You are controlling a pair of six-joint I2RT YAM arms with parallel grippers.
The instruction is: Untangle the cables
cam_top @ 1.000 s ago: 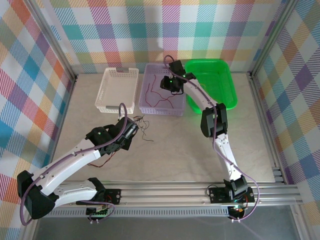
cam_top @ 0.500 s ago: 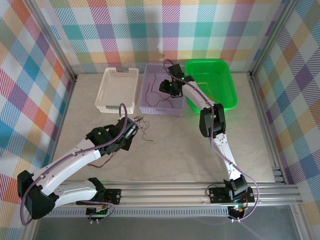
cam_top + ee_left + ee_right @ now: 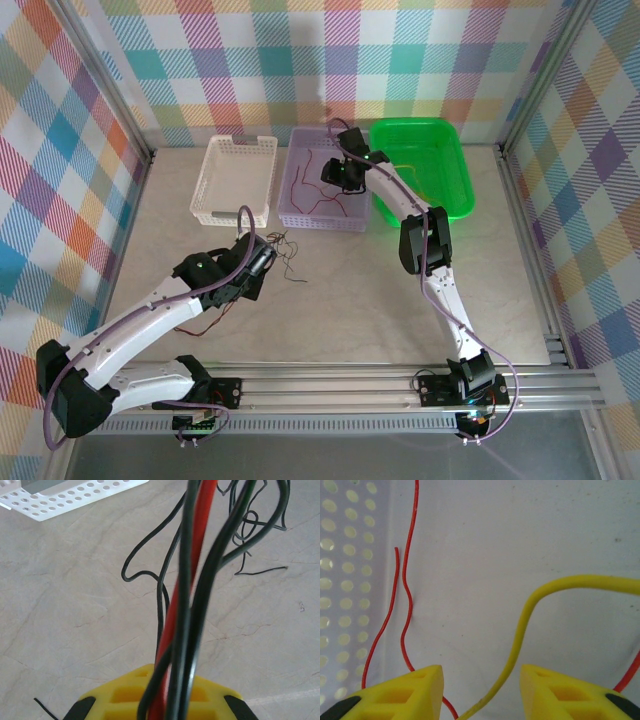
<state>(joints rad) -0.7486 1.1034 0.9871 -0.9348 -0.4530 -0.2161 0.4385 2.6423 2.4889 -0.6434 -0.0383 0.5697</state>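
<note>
My left gripper point(image 3: 262, 262) point(image 3: 165, 690) is shut on a bundle of black and red cables point(image 3: 192, 590), which run up from the jaws. Their loose ends lie tangled on the table point(image 3: 287, 250) just past it. My right gripper point(image 3: 338, 178) point(image 3: 481, 680) hangs low over the purple basket point(image 3: 320, 224) with its jaws apart. A yellow cable point(image 3: 520, 625) passes loosely between them without touching either finger, and its other end trails into the green basket point(image 3: 398, 167). Thin red cables point(image 3: 312, 190) point(image 3: 406, 595) lie on the purple basket's floor.
A white basket point(image 3: 232, 218) stands left of the purple one and a green basket point(image 3: 462, 185) stands to its right, all in a row at the back. A red wire loop point(image 3: 205, 326) shows under my left arm. Bare table lies between the arms.
The right gripper has slid slightly left and down over the purple basket, and the yellow cable now shows trailing into the green basket. The left arm has not moved.
</note>
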